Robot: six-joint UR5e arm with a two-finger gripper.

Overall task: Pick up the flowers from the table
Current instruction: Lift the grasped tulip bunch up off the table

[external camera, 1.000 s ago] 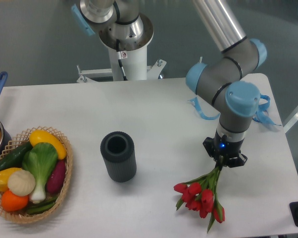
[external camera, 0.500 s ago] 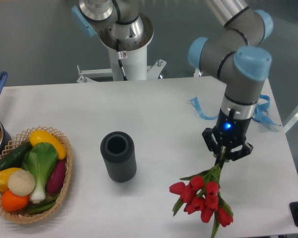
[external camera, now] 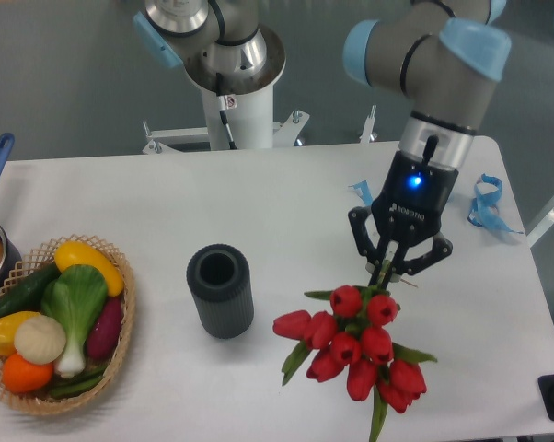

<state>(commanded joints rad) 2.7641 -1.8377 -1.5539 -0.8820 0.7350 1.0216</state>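
Gripper [external camera: 387, 273] clamped on stems of flowers [external camera: 355, 345], now raised higher and swung left versus a second ago, hanging above table [external camera: 286, 207] near grey cylinder [external camera: 220, 290]; pick looks basically done.

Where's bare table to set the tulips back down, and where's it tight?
Bare table runs along the back edge and between the wicker basket and dark cylinder. Crowded on the right: the gripper holds the flowers there, with blue ribbons behind.
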